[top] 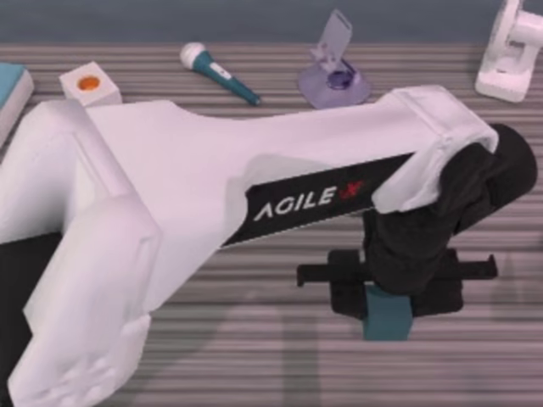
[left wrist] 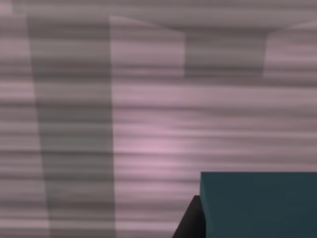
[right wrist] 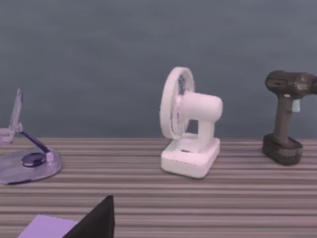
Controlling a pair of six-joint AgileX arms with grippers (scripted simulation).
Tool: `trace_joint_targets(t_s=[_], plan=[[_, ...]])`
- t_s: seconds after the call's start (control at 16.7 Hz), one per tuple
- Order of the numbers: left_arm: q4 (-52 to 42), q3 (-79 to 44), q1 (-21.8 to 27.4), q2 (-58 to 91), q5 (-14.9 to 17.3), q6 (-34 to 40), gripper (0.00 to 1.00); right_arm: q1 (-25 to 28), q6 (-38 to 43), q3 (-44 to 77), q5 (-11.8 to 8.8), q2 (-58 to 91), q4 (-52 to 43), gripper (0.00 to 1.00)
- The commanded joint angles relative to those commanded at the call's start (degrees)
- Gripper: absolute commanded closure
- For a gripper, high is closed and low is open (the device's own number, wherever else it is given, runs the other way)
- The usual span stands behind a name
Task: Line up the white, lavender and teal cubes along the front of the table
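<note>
Top view shows the left arm reaching across the counter (top: 254,339) from the left, its tool (top: 392,284) over the front right part, pinching the teal cube (top: 386,315), which sticks out below the black fingers. Left wrist view shows the same teal cube (left wrist: 257,203) held above bare striped counter (left wrist: 148,124), with open room around it. Along the back edge, from left to right, stand a small white block with an orange dot (top: 89,84), a microphone (top: 216,72), a clear purple phone stand (top: 335,72) and a white fan (top: 512,51). Right wrist view shows a corner of the lavender cube (right wrist: 47,227) near the phone stand (right wrist: 27,158), the fan (right wrist: 190,129) and a drill (right wrist: 287,116). Whether the right tool is spread cannot be told.
</note>
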State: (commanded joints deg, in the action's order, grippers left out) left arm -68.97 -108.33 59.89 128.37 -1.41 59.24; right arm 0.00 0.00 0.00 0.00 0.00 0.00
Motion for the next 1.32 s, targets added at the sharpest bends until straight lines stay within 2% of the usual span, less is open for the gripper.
trace_joint_targets(t_s=[0.24,0.66,0.9,1.32], plan=[[1.06,0.96,-0.16,0.38,0.02,-0.23,1.00,0.00,0.00,0.00,0.00,0.00,0.00,0.00],[13.33,9.71,0.00,3.52,0.04,-0.04,1.00,0.00,0.00,0.00,0.00,0.00,0.00,0.00],[13.76,10.09,0.02,3.68,0.04,-0.02,1.00,0.00,0.00,0.00,0.00,0.00,0.00,0.00],[13.76,10.09,0.02,3.68,0.04,-0.02,0.47,0.00,0.00,0.00,0.00,0.00,0.00,0.00]])
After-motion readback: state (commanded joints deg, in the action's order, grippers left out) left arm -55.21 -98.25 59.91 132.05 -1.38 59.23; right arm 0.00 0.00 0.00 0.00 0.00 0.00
